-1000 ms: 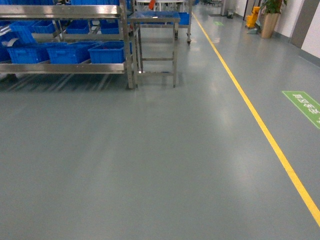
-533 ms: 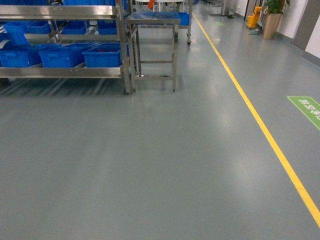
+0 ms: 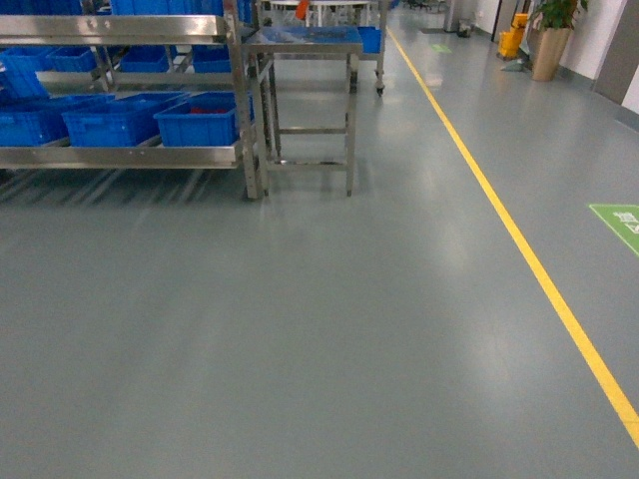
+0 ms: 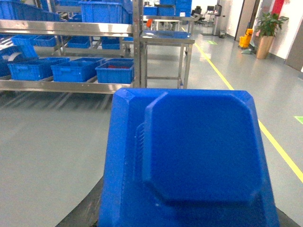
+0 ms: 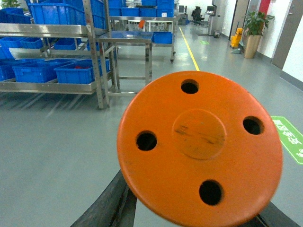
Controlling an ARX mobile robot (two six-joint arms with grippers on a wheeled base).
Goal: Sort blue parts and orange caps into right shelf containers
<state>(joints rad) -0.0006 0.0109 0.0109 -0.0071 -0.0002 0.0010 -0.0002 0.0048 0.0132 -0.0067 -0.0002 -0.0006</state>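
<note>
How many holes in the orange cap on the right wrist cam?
4, spaced around the raised centre of the orange cap: top hole, right hole, bottom hole, left hole. Nearly the whole face shows, so none is likely hidden.

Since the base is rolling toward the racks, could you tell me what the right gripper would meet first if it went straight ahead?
Past the orange cap it carries, probably open floor, then the steel table beside the shelf; depth is uncertain.

A factory floor: steel shelf (image 3: 130,155) of blue containers (image 3: 200,120), yellow floor line (image 3: 519,249).
</note>
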